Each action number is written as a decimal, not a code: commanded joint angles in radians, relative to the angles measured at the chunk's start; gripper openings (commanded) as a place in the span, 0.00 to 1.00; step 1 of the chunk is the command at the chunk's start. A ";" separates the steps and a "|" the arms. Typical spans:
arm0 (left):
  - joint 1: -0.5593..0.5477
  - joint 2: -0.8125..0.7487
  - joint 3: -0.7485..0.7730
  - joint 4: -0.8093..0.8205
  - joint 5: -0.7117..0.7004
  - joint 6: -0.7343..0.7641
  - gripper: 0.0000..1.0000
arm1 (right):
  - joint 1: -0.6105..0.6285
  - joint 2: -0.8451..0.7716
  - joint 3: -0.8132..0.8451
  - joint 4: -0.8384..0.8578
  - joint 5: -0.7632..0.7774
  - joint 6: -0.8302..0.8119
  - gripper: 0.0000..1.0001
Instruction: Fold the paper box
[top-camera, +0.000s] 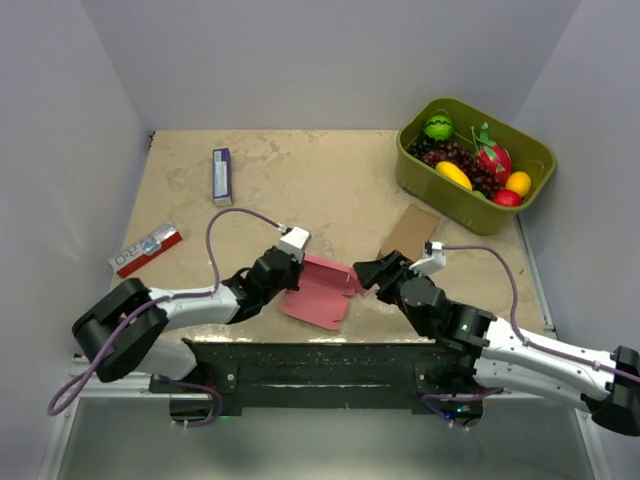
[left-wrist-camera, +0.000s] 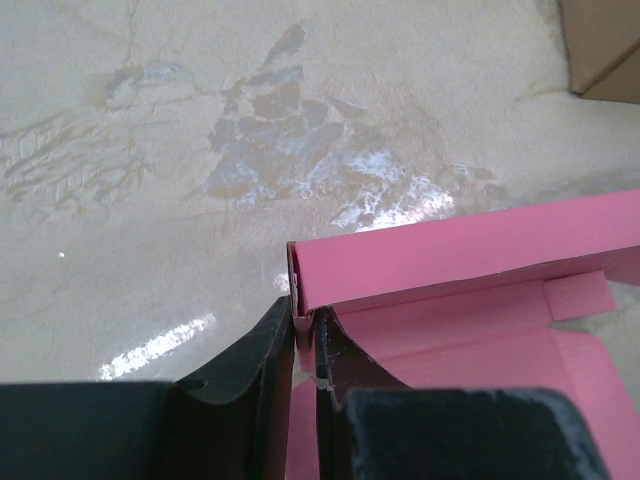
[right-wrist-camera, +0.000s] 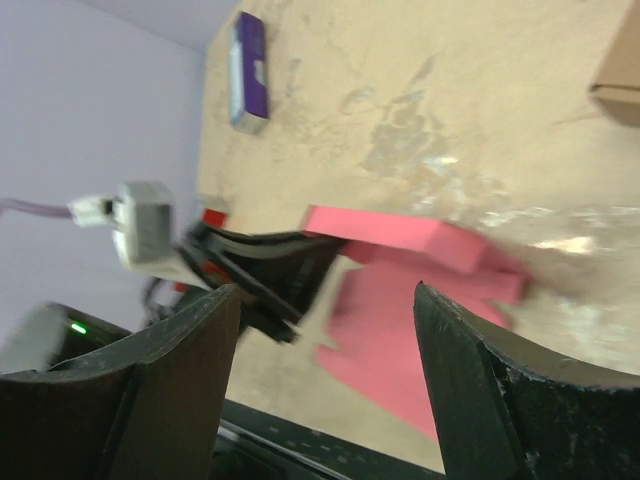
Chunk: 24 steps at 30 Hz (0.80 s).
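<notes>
I see one paper box (top-camera: 322, 290) lying on the counter (top-camera: 330, 190) near the front edge, between my two arms. It is thin, matte pink card. One long panel is folded up along its far side, and that panel's long axis runs left to right from one end effector toward the other. The rest lies flat, angled toward the near edge.

My left end effector (left-wrist-camera: 305, 320) is clenched on the left end of the raised panel. My right end effector (right-wrist-camera: 325, 300) is spread wide beside the right edge, gripping nothing.

The counter is a glossy, mottled beige. Also on it are one brown cardboard piece (top-camera: 410, 232), two small packets, one purple (top-camera: 222, 176) and one red-and-white (top-camera: 146, 249), and one green bin (top-camera: 475, 165) of toy fruit.
</notes>
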 joint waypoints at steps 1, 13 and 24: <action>0.090 -0.129 0.023 -0.220 0.275 -0.011 0.00 | 0.003 -0.062 0.093 -0.371 0.011 -0.175 0.80; 0.165 -0.186 0.061 -0.321 0.450 -0.031 0.00 | 0.006 0.102 0.149 -0.317 -0.200 -0.434 0.74; 0.178 -0.196 0.070 -0.336 0.434 -0.034 0.00 | 0.086 0.199 0.093 -0.191 -0.230 -0.434 0.70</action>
